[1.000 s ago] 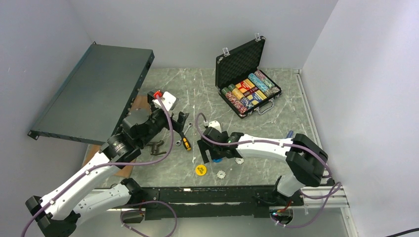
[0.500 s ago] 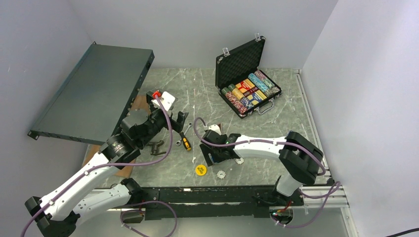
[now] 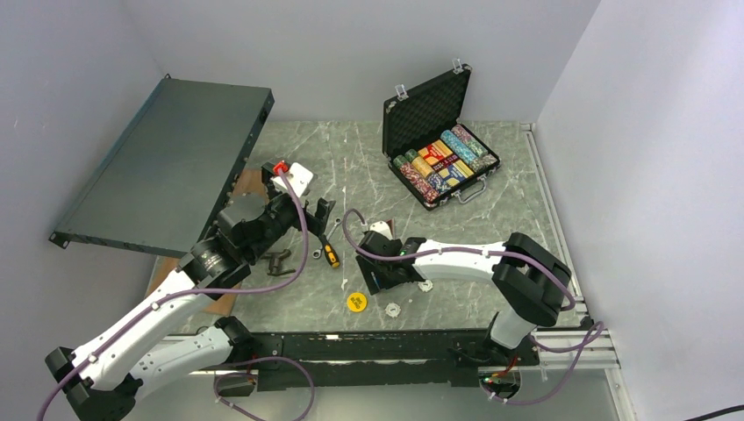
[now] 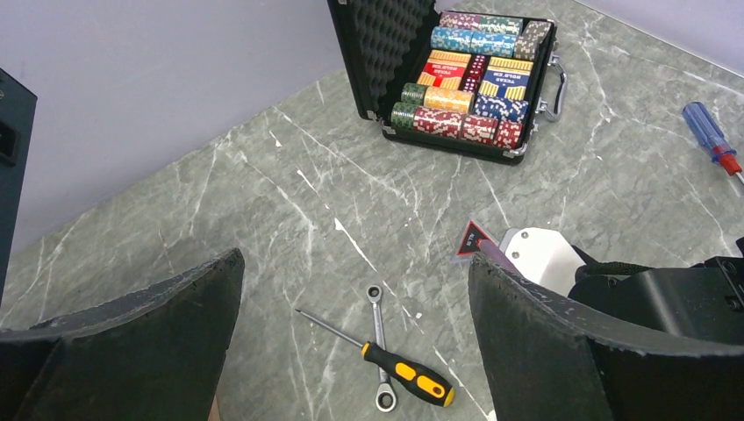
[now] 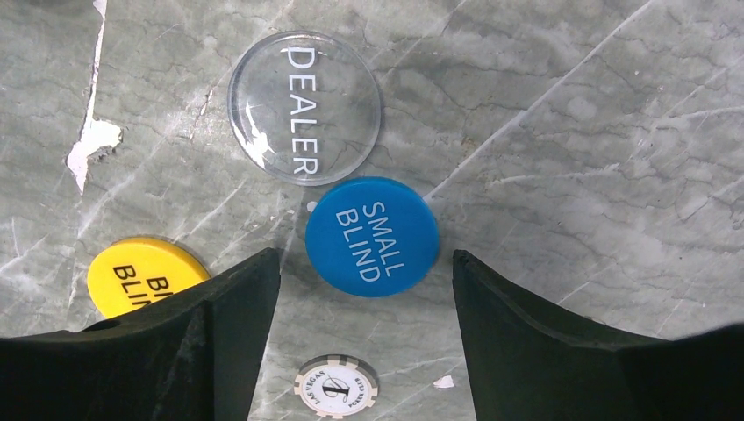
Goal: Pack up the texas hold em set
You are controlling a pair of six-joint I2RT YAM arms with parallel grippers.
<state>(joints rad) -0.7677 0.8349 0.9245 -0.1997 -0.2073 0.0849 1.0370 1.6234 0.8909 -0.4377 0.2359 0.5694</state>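
- While the left gripper (image 4: 355, 294) hovers spread wide, the right gripper (image 5: 364, 263) straddles the blue button (image 5: 372, 235), fingers (image 5: 224, 346) apart.
- Dealer button (image 5: 304, 107) lies just beside it.

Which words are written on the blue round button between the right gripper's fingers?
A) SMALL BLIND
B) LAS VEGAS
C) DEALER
A: the blue button lying on the table between the fingers of the right gripper reads SMALL BLIND, while DEALER is on the clear button beside it.
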